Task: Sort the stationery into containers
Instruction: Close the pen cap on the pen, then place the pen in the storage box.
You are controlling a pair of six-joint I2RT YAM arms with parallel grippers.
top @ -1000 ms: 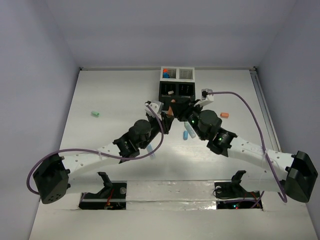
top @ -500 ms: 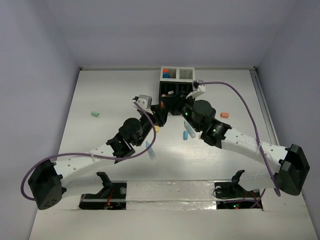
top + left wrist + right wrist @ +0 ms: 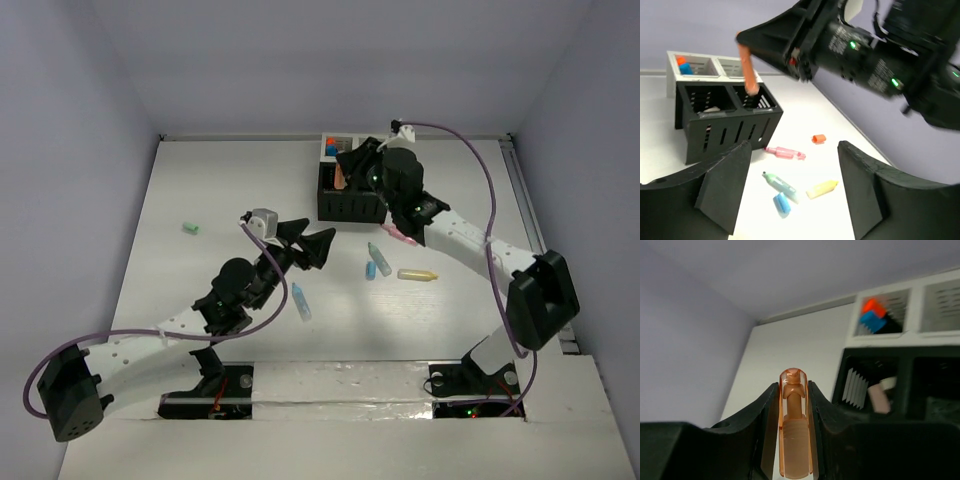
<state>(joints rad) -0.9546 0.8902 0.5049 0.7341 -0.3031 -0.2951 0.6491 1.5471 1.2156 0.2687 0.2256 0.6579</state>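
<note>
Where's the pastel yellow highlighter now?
Top view: yellow highlighter lies on the white table, right of centre, just right of the teal highlighter, near the pink highlighter.

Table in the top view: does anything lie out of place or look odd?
Nothing looks damaged. Unsorted pieces lie loose outside the organizer: a pink highlighter and a yellow highlighter near its front right, a pale blue highlighter by the left arm, a green eraser alone far left.
</note>
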